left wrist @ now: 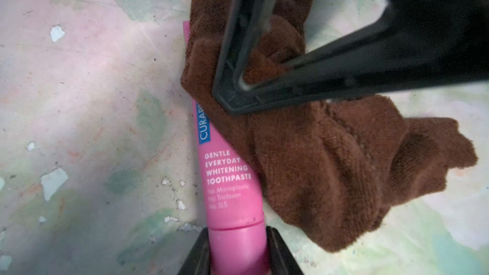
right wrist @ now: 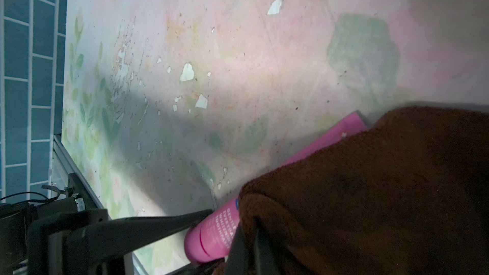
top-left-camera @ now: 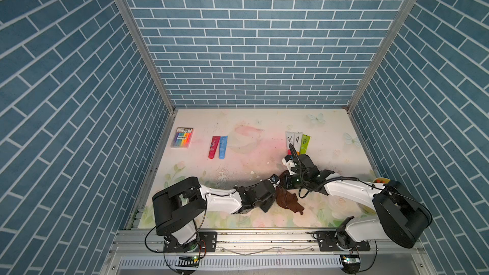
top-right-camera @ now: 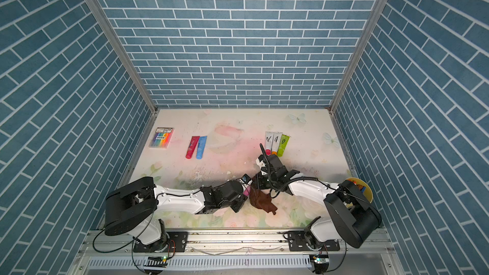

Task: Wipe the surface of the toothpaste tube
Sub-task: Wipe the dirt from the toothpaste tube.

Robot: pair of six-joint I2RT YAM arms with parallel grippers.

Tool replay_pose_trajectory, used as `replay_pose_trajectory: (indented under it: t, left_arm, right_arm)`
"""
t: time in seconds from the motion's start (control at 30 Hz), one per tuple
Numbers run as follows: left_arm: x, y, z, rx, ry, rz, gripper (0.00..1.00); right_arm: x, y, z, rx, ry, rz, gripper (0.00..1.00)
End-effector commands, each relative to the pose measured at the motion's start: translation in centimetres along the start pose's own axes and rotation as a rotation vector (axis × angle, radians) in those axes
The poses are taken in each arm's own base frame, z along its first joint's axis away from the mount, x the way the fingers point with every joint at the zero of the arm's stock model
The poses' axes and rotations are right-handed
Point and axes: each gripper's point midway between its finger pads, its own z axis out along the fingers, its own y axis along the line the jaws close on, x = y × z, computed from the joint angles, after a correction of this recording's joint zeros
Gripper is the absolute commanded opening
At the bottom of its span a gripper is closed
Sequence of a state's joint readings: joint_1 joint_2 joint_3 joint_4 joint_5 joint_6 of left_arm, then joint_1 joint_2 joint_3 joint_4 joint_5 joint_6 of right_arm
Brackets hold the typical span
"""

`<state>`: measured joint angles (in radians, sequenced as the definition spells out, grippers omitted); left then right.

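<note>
Both held, pink plastic toothpaste tube (left wrist: 227, 175) by the left claw (left wrist: 238, 255), brown terry cloth (left wrist: 317, 160) by the right claw (left wrist: 238, 88), the cloth should be drawn flat along the tube.

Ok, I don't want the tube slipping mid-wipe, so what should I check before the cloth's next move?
1. Left gripper clamped on the pink tube at its cap end: ok.
2. Right gripper shut on the brown cloth: ok.
3. Cloth in contact with the tube: ok, it covers the crimped half.
4. Surface under the cloth clean: cannot tell, hidden.
5. Red and blue tubes clear of the wiping path: ok, far off.
</note>
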<state>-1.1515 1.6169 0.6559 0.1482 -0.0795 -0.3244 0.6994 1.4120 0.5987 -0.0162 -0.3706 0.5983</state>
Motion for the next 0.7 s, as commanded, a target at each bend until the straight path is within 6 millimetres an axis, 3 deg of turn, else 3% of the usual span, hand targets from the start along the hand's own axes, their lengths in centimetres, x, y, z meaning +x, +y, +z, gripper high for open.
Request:
replay_pose_trajectory:
  t: [0.0, 0.37, 0.47, 0.53, 0.67]
  left_arm:
    - [3.3, -0.2, 0.6, 0.023, 0.119, 0.022, 0.06]
    - [3.2, -0.2, 0.4, 0.029, 0.109, 0.020, 0.06]
    - [3.2, -0.2, 0.3, 0.028, 0.102, 0.016, 0.06]
    - [3.2, -0.1, 0.2, 0.027, 0.101, 0.017, 0.06]
    - [3.1, -0.1, 0.1, 0.027, 0.094, 0.014, 0.06]
  right_arm:
    - [-2.0, 0.6, 0.3, -0.008, -0.052, -0.009, 0.00]
    - [0.6, -1.2, 1.3, 0.031, 0.031, 0.004, 0.00]
    - [1.1, -3.0, 1.7, 0.095, 0.063, 0.032, 0.00]
    - [1.2, -5.2, 1.6, 0.156, 0.074, 0.081, 0.00]
    - [0.7, -8.9, 0.2, 0.327, 0.031, 0.117, 0.00]
